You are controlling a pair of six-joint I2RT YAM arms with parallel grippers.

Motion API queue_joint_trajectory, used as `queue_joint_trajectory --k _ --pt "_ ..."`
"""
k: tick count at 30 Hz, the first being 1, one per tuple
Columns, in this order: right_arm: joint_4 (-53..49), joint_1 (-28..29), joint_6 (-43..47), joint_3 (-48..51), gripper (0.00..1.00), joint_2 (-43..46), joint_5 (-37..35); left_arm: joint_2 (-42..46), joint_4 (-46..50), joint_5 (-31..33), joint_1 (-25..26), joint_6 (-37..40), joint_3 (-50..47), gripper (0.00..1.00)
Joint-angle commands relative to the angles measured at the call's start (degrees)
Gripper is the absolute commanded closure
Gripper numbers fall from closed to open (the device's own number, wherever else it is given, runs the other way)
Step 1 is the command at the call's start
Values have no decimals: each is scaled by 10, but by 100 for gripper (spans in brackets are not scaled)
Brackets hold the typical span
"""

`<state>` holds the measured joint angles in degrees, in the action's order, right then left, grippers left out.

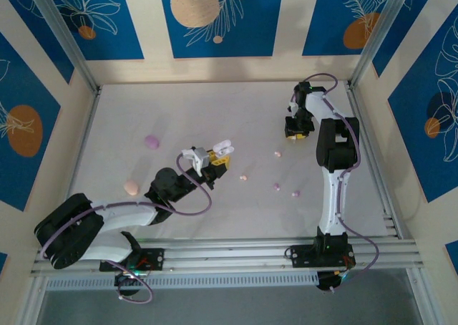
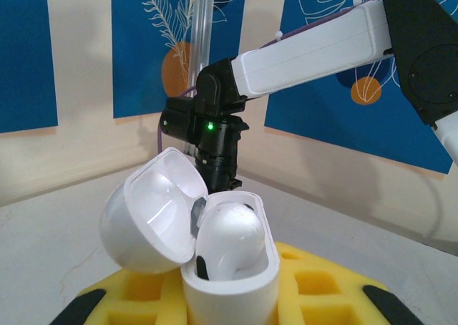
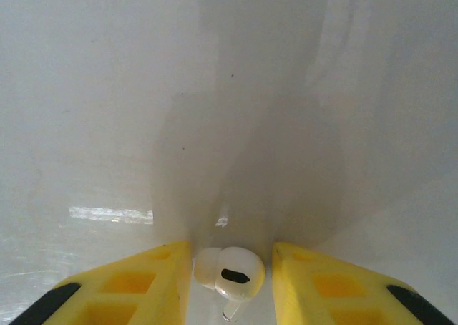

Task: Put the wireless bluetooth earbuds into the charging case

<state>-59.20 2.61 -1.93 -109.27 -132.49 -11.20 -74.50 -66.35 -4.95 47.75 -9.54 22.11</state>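
Between my right claw's fingers: a white earbud (image 3: pixel 229 271) lies on the table (image 3: pixel 229 89), with its dark oval patch turned toward my wrist camera.
Right claw (image 3: pixel 230 285): I am pointing down at the table with my fingers apart, one on each side of that bud. A thin strip of table shows between the bud and one finger (image 3: pixel 322 285). I cannot tell whether the other finger touches it.
Left claw (image 2: pixel 229 303): I am clamped together on the lower body of the charging case (image 2: pixel 232 285), which I hold upright.
Inside the case: a seated bud (image 2: pixel 230 235), white and rounded, sits in its pocket.
Lid (image 2: pixel 150 221): it is swung open to one side of the case, with its hollow showing.
Beyond my left claw: my right arm (image 2: pixel 315 49) reaches down behind the open case, with a green light on its wrist. The two claws are apart.
Base side of my right claw: two pink buds (image 1: pixel 244 177) (image 1: pixel 278 154) and two lilac buds (image 1: pixel 277 186) (image 1: pixel 295 193) lie loose on the table, each apart from the others.
Outer side of my left claw: a lilac case (image 1: pixel 152 142) and a pink case (image 1: pixel 132 187), both rounded, sit on the table well apart from my fingers.
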Motion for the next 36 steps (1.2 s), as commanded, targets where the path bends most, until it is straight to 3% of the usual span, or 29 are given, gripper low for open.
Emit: queue_joint_trajectory --k 1,21,27,36 --pt "-8 -3 -5 2 65 -8 3 13 -7 -9 -5 4 8 79" --pt "10 6 -32 12 73 24 12 9 -12 -11 -5 0 9 79" --pt "41 41 -61 67 73 131 14 12 -5 -13 -5 -9 9 79" --pt "111 154 -96 203 72 363 -23 30 38 -23 -5 -35 23 79"
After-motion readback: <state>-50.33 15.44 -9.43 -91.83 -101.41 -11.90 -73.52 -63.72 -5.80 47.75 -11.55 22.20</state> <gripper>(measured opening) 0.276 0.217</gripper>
